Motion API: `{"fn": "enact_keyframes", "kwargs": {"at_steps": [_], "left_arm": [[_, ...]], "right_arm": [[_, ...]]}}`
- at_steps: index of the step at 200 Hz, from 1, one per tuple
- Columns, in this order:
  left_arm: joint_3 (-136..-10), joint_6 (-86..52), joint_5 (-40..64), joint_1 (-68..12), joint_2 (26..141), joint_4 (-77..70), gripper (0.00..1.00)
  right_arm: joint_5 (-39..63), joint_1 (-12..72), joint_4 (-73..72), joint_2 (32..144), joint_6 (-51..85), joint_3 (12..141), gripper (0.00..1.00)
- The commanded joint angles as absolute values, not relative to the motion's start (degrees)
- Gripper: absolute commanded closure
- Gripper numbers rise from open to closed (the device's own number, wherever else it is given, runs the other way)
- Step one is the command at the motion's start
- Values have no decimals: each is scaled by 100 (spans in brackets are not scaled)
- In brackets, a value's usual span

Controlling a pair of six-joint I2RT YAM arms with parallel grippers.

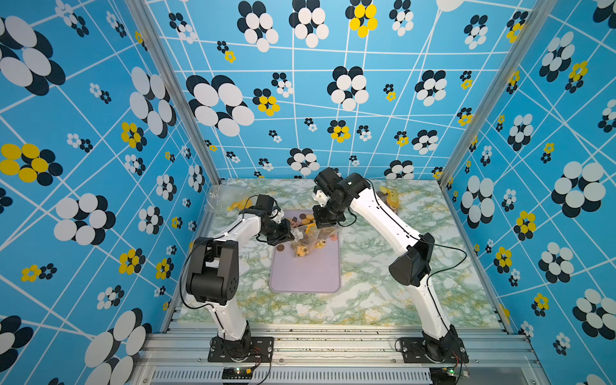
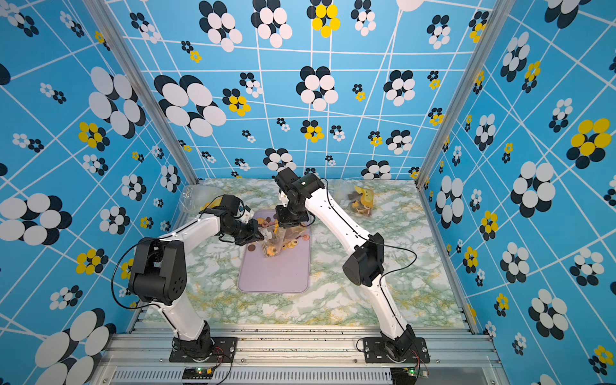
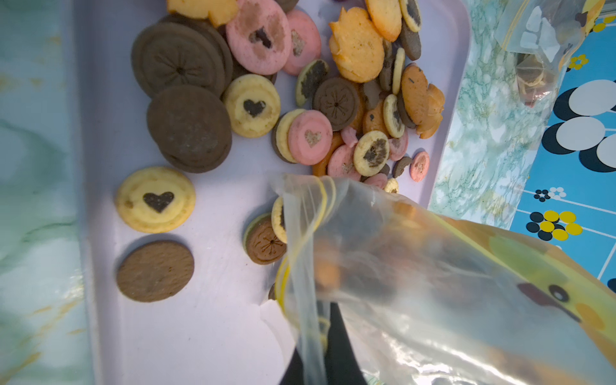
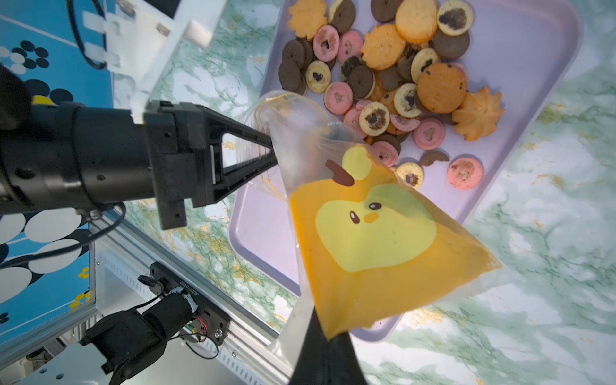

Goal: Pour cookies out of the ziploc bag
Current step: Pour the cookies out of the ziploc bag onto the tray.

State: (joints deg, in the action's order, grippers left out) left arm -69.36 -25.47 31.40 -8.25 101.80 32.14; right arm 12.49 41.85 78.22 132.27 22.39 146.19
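The ziploc bag (image 4: 366, 233), clear with a yellow face print, hangs tilted over the lilac tray (image 1: 305, 276), mouth down. My left gripper (image 3: 320, 333) is shut on the bag's yellow-zipped mouth edge, also seen in the right wrist view (image 4: 271, 150). My right gripper (image 4: 328, 336) is shut on the bag's printed bottom corner, held higher. Several cookies (image 3: 300, 100), brown, pink, yellow and orange, lie heaped on the tray's far end (image 1: 300, 220). Blurred dark and orange shapes show through the bag (image 3: 416, 266). In both top views the bag (image 2: 275, 241) hangs between the two grippers.
Another filled bag (image 1: 390, 196) lies at the back right of the marble table, and a clear bag (image 1: 226, 200) at the back left near the wall. The tray's near half (image 2: 273, 276) is bare. Patterned walls close in three sides.
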Motion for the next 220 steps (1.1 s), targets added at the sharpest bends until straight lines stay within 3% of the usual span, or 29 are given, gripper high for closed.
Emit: {"fn": "enact_keyframes", "kwargs": {"at_steps": [1, 176, 220], "left_arm": [[-6908, -2480, 2944, -756, 10117, 3498, 100], [-6696, -2654, 3182, -681, 9691, 3197, 100], [-6751, -2660, 3157, -652, 9519, 3286, 100]], "right_arm": [[1256, 4209, 8310, 13447, 2120, 15084, 100], [1517, 4355, 7919, 13271, 2149, 15351, 100], [1089, 4351, 8003, 13222, 1938, 14408, 100]]}}
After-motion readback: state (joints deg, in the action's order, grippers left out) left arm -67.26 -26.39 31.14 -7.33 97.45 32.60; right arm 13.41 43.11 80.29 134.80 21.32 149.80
